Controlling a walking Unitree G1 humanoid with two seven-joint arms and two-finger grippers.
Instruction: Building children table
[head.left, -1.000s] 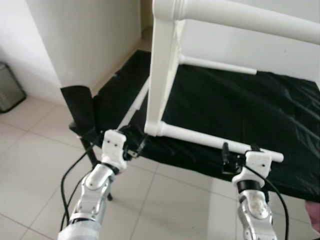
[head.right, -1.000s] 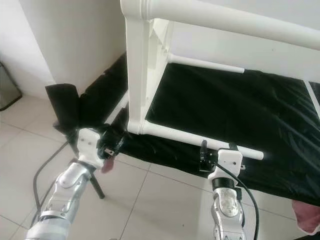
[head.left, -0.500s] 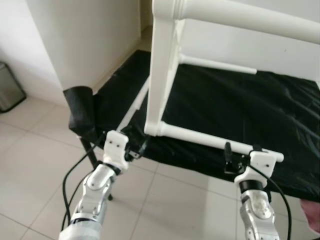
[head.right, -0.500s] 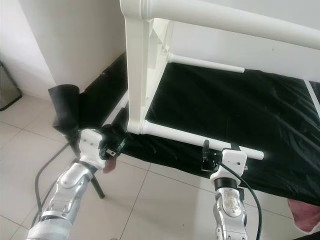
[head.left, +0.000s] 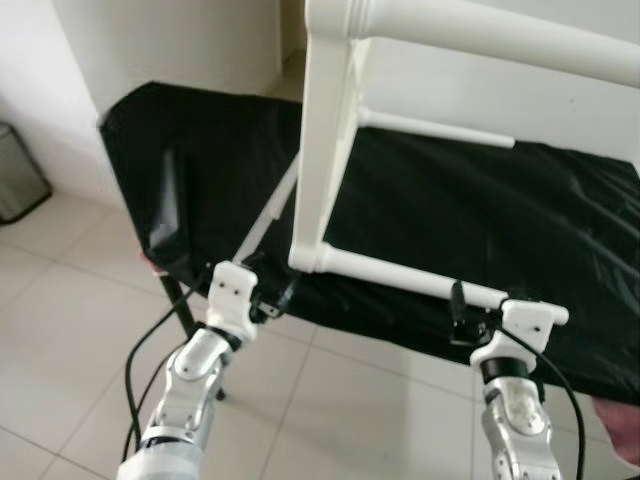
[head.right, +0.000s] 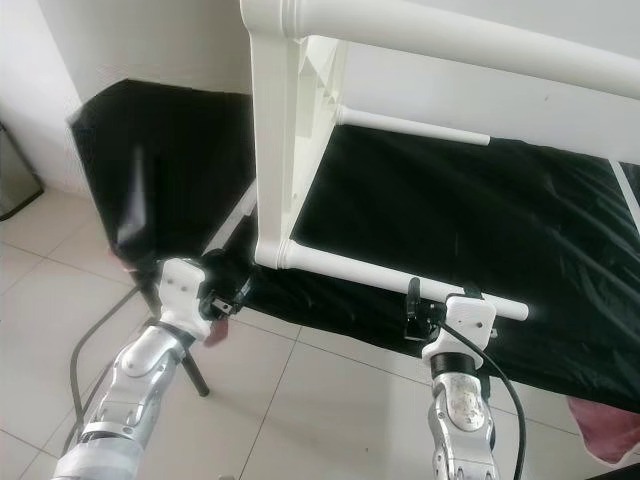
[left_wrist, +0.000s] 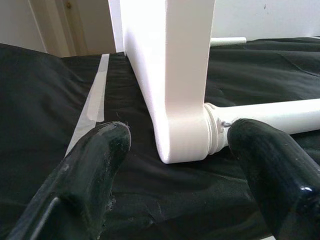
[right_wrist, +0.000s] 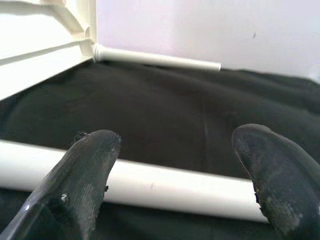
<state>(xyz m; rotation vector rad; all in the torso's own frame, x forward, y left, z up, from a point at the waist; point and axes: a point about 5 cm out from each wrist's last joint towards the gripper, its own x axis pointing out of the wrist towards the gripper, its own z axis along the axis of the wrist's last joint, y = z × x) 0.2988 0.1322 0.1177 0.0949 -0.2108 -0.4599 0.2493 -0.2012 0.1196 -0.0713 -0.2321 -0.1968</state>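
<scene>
Your black cover (head.left: 470, 215) has changed most: its corner at the upper left of the frame, bunched into a small roll 1 second ago, now stands raised and spread wide. The white frame (head.left: 325, 140) hasn't moved, upright on the covered desk (head.right: 560, 330), its lower bar (head.left: 420, 280) running toward lower right. That suggests assembly hasn't advanced. Your left hand (left_wrist: 172, 165) is open, just short of the frame's foot joint. Your right hand (right_wrist: 175, 170) is open too, fingers reaching over the bar without touching. The wrist views show these gaps; the head views hide them.
</scene>
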